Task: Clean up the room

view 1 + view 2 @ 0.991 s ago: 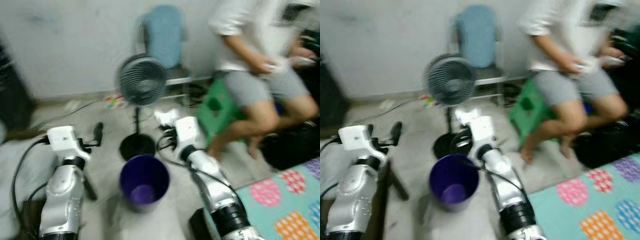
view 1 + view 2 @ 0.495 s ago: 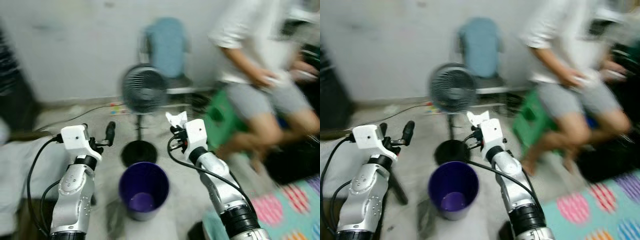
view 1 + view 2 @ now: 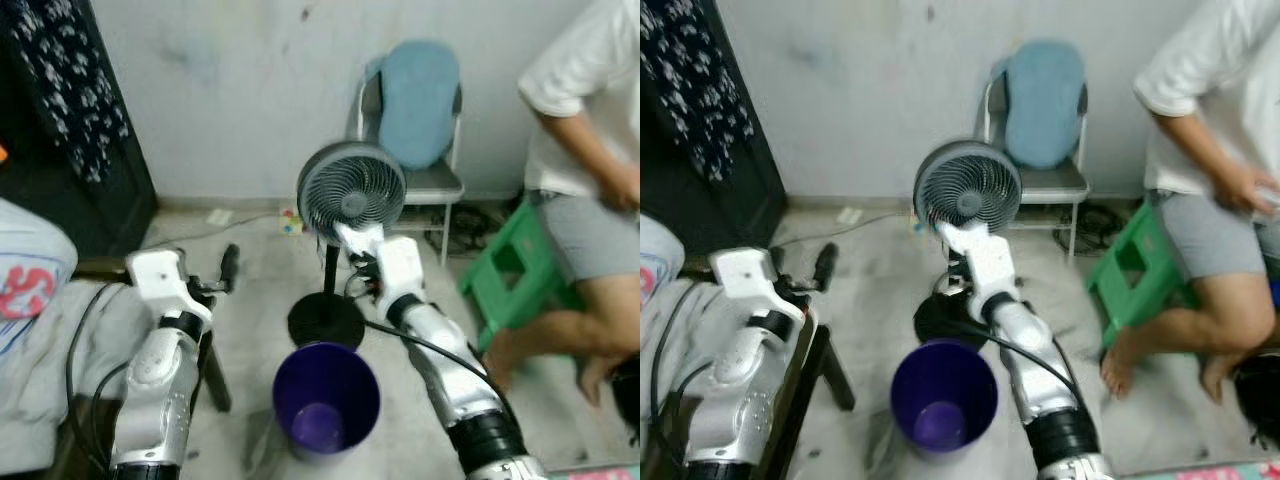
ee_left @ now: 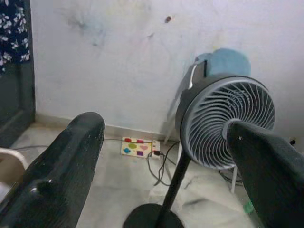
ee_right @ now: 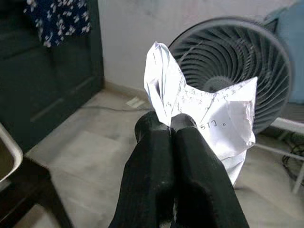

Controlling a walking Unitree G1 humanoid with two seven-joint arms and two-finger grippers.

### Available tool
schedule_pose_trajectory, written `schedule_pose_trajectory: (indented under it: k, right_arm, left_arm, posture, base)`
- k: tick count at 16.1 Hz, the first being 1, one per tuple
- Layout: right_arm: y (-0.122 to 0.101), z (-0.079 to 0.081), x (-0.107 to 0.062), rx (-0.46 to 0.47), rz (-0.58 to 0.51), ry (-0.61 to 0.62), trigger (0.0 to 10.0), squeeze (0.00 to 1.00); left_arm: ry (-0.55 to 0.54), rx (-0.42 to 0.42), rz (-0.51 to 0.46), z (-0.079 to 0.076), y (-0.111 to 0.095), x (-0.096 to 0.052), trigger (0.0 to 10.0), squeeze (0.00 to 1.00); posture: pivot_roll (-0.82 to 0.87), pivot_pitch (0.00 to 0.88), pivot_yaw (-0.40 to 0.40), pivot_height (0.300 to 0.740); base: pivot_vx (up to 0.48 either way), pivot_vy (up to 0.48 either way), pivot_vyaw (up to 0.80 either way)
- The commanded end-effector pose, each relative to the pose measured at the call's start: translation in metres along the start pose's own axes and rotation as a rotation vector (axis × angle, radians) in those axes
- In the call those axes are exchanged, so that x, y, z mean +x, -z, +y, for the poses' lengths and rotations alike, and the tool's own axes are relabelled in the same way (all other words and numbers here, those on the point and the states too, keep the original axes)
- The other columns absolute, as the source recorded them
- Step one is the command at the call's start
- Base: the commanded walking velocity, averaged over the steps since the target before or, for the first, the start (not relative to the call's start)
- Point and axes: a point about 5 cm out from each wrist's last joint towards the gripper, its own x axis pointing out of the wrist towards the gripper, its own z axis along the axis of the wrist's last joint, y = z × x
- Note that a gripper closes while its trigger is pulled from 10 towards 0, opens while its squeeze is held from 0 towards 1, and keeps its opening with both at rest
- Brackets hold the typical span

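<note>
While its two black fingers press together on a crumpled sheet of white paper point(image 5: 199, 114), the right gripper point(image 5: 167, 124) is held up in front of the grey pedestal fan point(image 3: 351, 190), above and beyond the purple bin point(image 3: 326, 402) on the floor. To its left, the left gripper point(image 4: 166, 137) hangs with fingers spread wide, holding nothing. A person point(image 3: 585, 190) sits at the right by a green stool point(image 3: 515, 265).

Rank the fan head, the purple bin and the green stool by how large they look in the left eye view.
1. Green stool, partly hidden by the person's leg.
2. Purple bin and fan head look alike; the bin stands nearer the camera, so no ranking.
</note>
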Motion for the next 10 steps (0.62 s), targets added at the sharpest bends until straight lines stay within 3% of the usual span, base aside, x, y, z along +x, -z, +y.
schedule_pose_trajectory:
  k: [1,7,10]
  right_arm:
    - [-0.005,0.010,0.004,0.000,-0.017,-0.026,10.0,0.00]
    - [-0.004,0.012,0.007,0.002,-0.007,-0.026,10.0,0.00]
    - [0.010,0.018,0.014,0.003,0.084,0.025,10.0,0.00]
  left_arm:
    - [-0.029,0.006,0.001,0.009,-0.002,-0.001,10.0,0.00]
    - [-0.034,0.002,0.035,0.011,0.003,-0.002,10.0,0.00]
    - [0.009,0.061,0.092,0.026,0.009,-0.010,10.0,0.00]
  posture:
    - [-0.08,0.000,-0.067,0.740]
    - [-0.07,0.000,-0.068,0.740]
    - [-0.05,0.000,-0.071,0.740]
  base:
    - [0.000,0.000,0.00]
    - [0.000,0.000,0.00]
    - [0.000,0.000,0.00]
